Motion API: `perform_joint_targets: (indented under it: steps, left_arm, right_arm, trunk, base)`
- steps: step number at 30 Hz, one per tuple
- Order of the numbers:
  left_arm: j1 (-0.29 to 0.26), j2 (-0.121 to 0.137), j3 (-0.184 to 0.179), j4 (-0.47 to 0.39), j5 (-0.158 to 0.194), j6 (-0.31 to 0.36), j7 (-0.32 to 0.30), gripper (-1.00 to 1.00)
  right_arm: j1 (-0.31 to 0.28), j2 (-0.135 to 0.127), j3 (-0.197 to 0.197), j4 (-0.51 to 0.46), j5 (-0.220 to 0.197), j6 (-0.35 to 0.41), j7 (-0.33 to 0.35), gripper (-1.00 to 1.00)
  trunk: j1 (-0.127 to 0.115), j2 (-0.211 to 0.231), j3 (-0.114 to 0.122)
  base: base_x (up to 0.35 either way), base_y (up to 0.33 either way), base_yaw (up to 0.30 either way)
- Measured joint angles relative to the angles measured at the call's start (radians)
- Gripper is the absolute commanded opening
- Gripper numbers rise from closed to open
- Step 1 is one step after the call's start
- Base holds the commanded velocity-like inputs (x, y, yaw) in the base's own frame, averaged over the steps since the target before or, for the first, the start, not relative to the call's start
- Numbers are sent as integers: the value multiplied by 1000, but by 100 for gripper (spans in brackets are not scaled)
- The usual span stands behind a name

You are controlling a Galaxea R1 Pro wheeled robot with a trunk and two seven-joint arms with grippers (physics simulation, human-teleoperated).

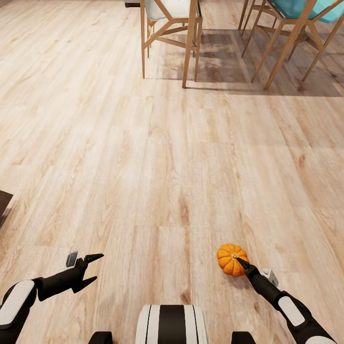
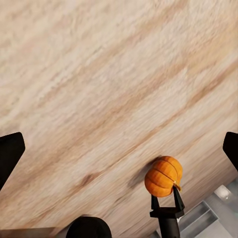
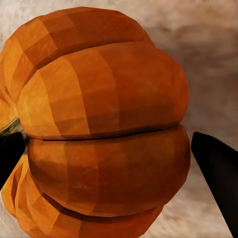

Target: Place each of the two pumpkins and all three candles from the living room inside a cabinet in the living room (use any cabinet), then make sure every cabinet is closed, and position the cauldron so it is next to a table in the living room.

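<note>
Orange against the pale floor (image 1: 157, 157), the pumpkin (image 1: 231, 258) sits at the tip of the right gripper (image 1: 242, 263) in the head view, low and to the right of the robot's striped trunk (image 1: 171, 324). The right arm (image 1: 291, 306) reaches forward from the lower right corner, and its dark fingers close on the pumpkin's near side. In the left wrist view the same pumpkin (image 2: 163, 176) shows from across the floor (image 2: 99, 89), with the two thin fingers of the right gripper (image 2: 167, 201) pressed against its lower edge, one on each side. In the right wrist view the pumpkin (image 3: 104, 124) looms close, its ribs running sideways, and a dark fingertip (image 3: 215, 168) stands at each edge of the picture, touching its flanks; a bit of stem peeks out at one side. The pumpkin is clamped between the fingers, held above the wood planks.

The left gripper (image 1: 93, 268) hangs low on the left in the head view, its two pointed fingers spread apart with nothing between them. The left wrist view agrees: one fingertip (image 2: 10, 153) shows at each edge, wide apart, with bare planks between.

Farther off, at the top of the head view, stand a wooden chair (image 1: 169, 33) with a pale seat and, to its right, a chair with a teal seat (image 1: 296, 28), both casting shadows. A dark corner of some object (image 1: 5, 203) cuts in at the left edge; what it is cannot be told.
</note>
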State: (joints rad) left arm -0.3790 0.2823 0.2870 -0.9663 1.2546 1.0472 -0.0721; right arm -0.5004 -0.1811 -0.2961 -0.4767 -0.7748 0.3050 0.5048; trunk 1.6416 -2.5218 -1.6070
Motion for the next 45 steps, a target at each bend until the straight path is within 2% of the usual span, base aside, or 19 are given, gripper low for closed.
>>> perform_joint_targets:
  steps: [22, 25, 36, 39, 42, 45]
  left_arm:
    - [0, 0, 0, 0, 0, 0, 0, 100]
    - [0, -1, 0, 0, 0, 0, 0, 100]
    - [0, 0, -1, 1, -1, -1, 3, 100]
    - [0, -1, -19, 2, -2, -3, 5, 100]
    - [0, -2, -51, 2, -4, -7, 9, 100]
    - [0, -2, -67, 2, -6, -9, 12, 100]
  right_arm:
    - [0, 0, 0, 0, -1, 1, 0, -100]
    - [0, 0, 2, 1, 4, 0, -27, -100]
    - [-1, 1, -3, 0, 10, 7, -40, -100]
    - [-1, 3, 2, -13, 9, 61, -42, -100]
    - [-1, 6, 56, -100, 7, 209, -79, -100]
    - [-1, 10, 113, -185, 8, 293, -163, -100]
  trunk:
    - [0, 0, 0]
    - [-1, 1, 11]
    - [-6, 3, 54]
    - [-8, 4, 66]
    - [-9, 5, 77]
    - [-10, 5, 89]
  base:
    - [0, 0, 0]
    - [0, 0, 0]
    - [0, 0, 0]
    - [0, 0, 0]
    - [0, 0, 0]
    - [0, 0, 0]
